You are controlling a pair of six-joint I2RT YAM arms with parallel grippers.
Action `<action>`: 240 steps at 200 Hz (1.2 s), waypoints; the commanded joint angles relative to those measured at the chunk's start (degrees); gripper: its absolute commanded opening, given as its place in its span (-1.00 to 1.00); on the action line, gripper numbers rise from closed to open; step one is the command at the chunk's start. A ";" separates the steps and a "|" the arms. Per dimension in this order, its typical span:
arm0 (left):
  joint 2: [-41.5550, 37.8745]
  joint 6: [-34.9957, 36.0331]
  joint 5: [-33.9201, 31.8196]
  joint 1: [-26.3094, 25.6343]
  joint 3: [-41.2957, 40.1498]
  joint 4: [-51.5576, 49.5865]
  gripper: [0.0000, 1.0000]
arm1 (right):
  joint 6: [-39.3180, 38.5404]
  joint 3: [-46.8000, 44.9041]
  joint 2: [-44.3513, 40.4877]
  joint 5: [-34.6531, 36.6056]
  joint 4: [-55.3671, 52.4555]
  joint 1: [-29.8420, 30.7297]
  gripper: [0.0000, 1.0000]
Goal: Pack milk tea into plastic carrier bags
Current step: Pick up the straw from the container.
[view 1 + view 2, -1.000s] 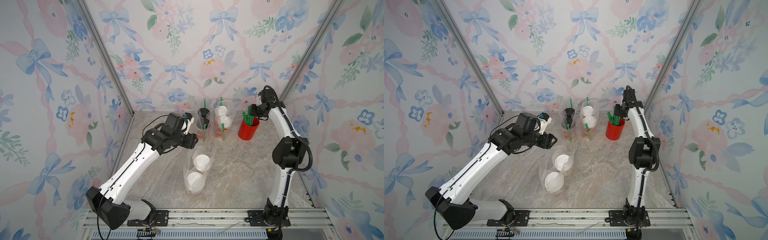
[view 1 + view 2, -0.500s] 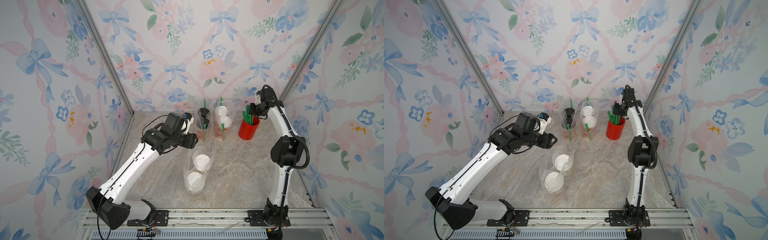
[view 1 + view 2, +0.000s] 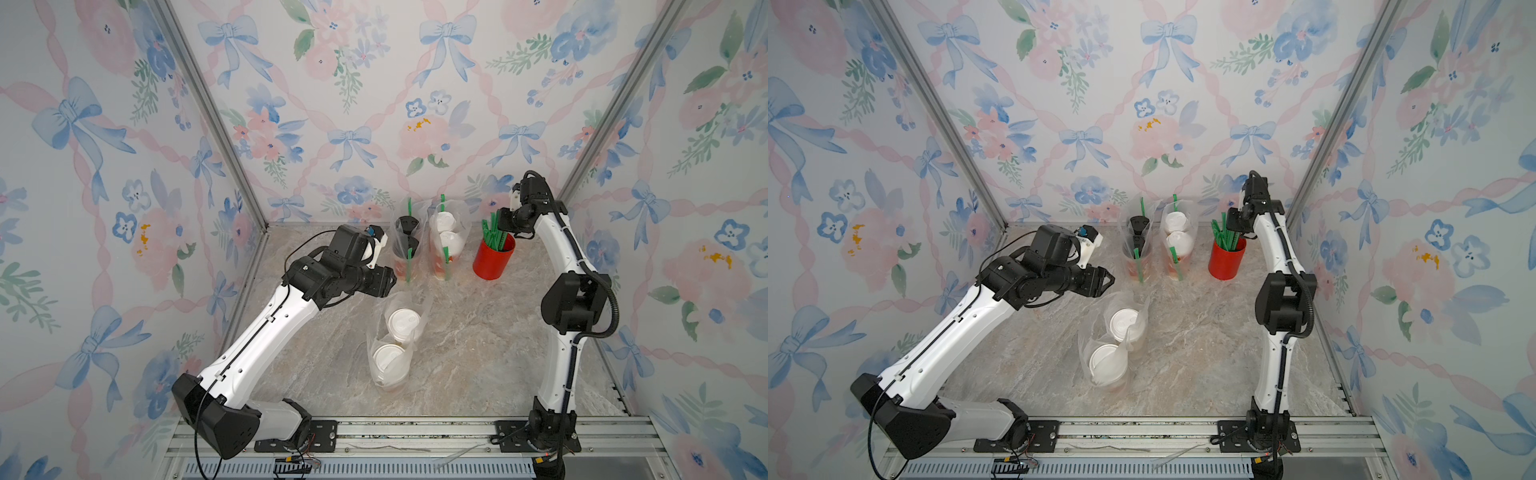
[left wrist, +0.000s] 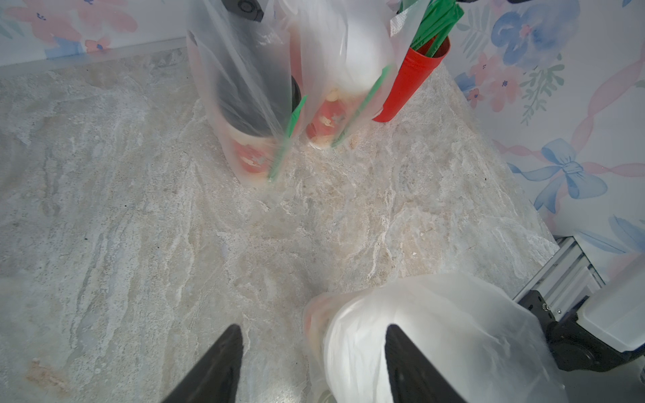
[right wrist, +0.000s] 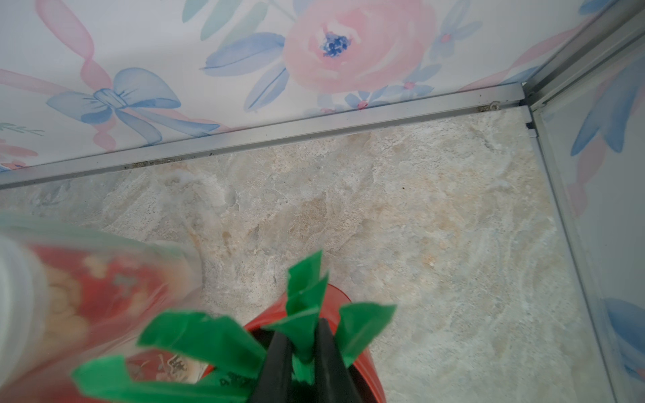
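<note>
right gripper (image 5: 302,336) is still at about the same height over the red cup (image 3: 492,261), at 1 o'clock on the table (image 3: 478,332), and its jaws are closer than a second ago; the left arm is almost where it was. in the right wrist view the jaws are clamped on one green straw (image 5: 303,359), with other straws spread beside them. left gripper (image 4: 310,363) hovers with jaws apart and empty, at 11 o'clock from the near bag (image 3: 420,307).

all six cups (image 3: 402,322) are already in bags. two black-lidded and two white-lidded stand in the back bags (image 3: 463,226) at 12 o'clock, each bag with green straws; two more white-lidded stand in the near bag at the centre, where i see no straw. so i judge the step is to take a straw for this last bag. to do it well, the pull should go straight up along the straw and slowly, so that the neighbours do not come out with it and the light red cup does not tip.
</note>
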 commanded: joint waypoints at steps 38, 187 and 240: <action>-1.01 -0.83 1.25 0.43 0.82 -0.01 0.32 | -1.41 -1.91 -8.17 3.76 -1.34 1.19 -0.74; -0.53 -0.69 1.85 0.39 1.29 0.01 0.33 | -5.74 -8.27 -19.07 3.54 5.14 2.29 -0.84; -0.49 -0.44 1.95 0.40 1.67 0.02 0.33 | -8.96 -18.41 -29.88 1.58 15.67 2.73 -0.88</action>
